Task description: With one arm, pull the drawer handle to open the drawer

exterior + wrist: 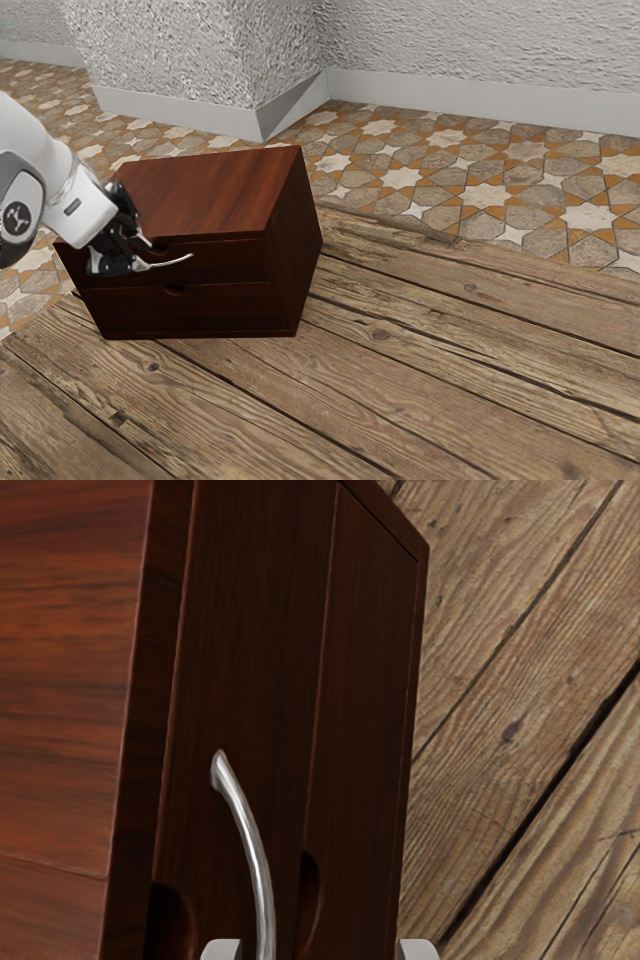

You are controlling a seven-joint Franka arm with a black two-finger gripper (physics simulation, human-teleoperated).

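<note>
Straddling the bar with its fingers apart, the gripper [130, 262] sits at the front of the cabinet [220, 190]. It is not clamped. In the wrist view the two pale fingertips [220, 948] stand wide of each other, and the handle [250, 850] passes between them, much closer to the one on the cabinet-top side than to the other. I cannot tell whether it touches that one. From the gripper outward, the silver handle [170, 262] runs along the width of the upper drawer [220, 260] toward the exterior view's right. Its long axis lies level across the drawer face, so the hand is placed near the bar's end on the exterior view's left rather than at its middle. The fingers cross that axis, one toward the cabinet top and one toward the lower drawer [200, 305], which suits closing on the bar. The upper drawer looks flush with the lower one, so it appears shut. The pull has to go straight out from the drawer face, toward the exterior view's lower left, over the wooden floor [450, 350]. Gripping so far off centre may skew the drawer.
</note>
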